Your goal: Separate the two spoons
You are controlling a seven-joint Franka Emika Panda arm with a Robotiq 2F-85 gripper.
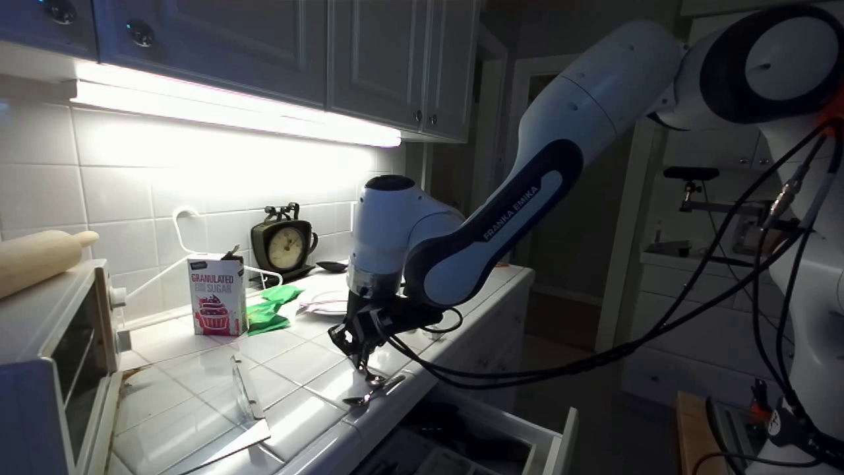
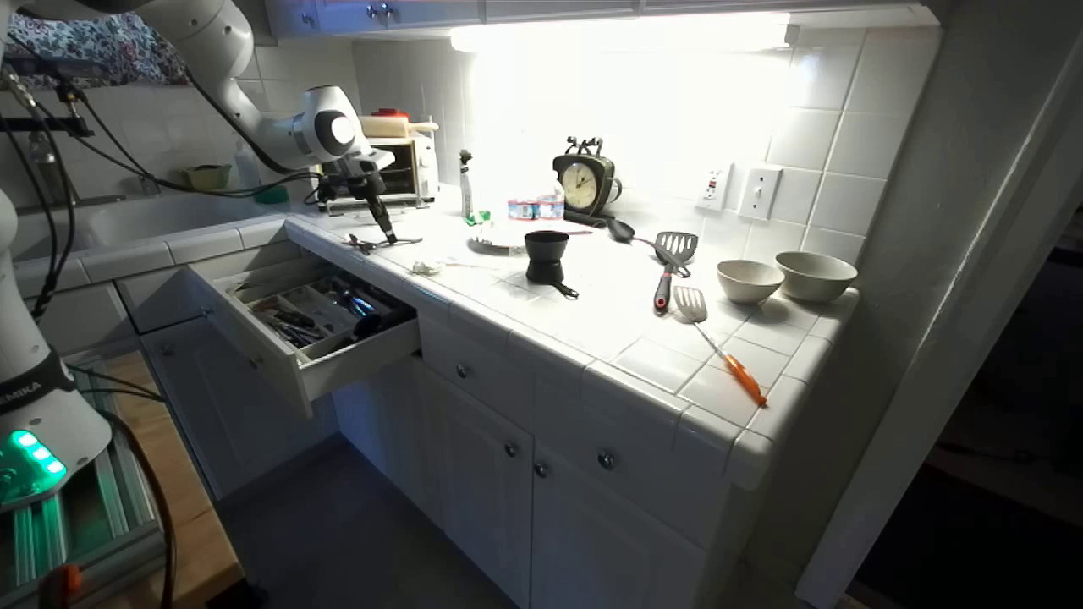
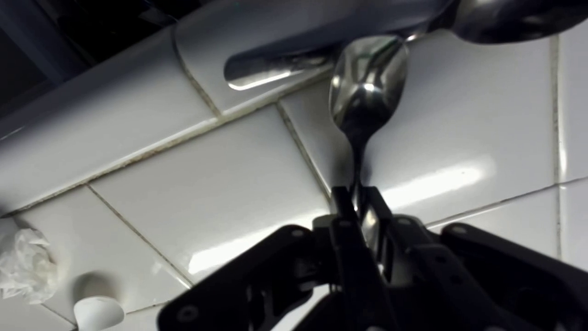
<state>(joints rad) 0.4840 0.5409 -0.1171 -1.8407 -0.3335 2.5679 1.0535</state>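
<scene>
My gripper (image 3: 356, 197) is shut on the thin handle of one small dark metallic spoon (image 3: 370, 89), whose bowl points away from the fingertips in the wrist view. The second spoon lies along the counter's front edge, its handle (image 3: 275, 71) at the upper middle and its bowl (image 3: 519, 20) at the upper right. The held spoon's bowl overlaps the second spoon's handle; I cannot tell whether they touch. In an exterior view the gripper (image 1: 362, 364) points down above the second spoon (image 1: 357, 400). In an exterior view the gripper (image 2: 392, 239) is low over the spoons (image 2: 360, 246).
An open cutlery drawer (image 2: 351, 372) sticks out below the counter edge. A toaster oven (image 1: 79, 376), a metal sheet-like object (image 1: 245, 389), a sugar box (image 1: 217, 297) and a green packet (image 1: 270, 313) stand or lie nearby. A black cup (image 2: 546, 254) stands further along.
</scene>
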